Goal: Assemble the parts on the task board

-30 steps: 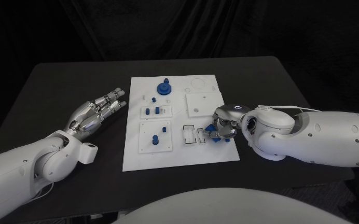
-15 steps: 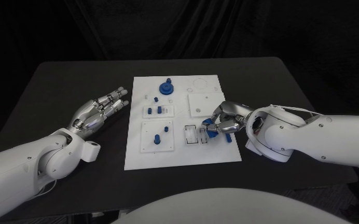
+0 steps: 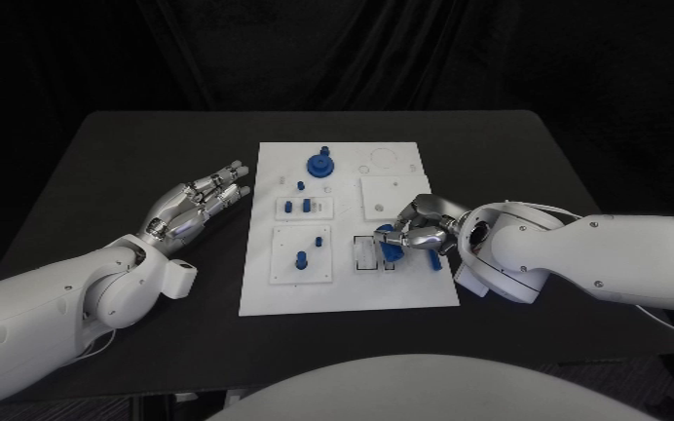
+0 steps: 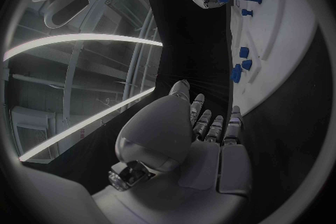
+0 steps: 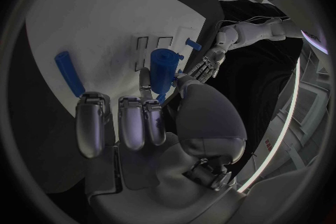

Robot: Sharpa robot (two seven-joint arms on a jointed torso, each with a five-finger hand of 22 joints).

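Note:
The white task board lies in the middle of the table. My right hand hovers over its near right part and pinches a short blue cylinder between thumb and finger, right beside the two empty slot frames. A thin blue rod lies loose on the board next to that hand. A large blue round part stands at the far end, small blue pegs in the middle plate, and two pegs in the near plate. My left hand hovers over the table left of the board, fingers straight and empty.
A raised white square plate sits just beyond my right hand. Black table stretches on both sides of the board. My right forearm covers the table near the board's right edge.
The camera has shifted a little. My right hand has turned slightly beside the slot frames with the blue cylinder in it. The left hand has kept its place.

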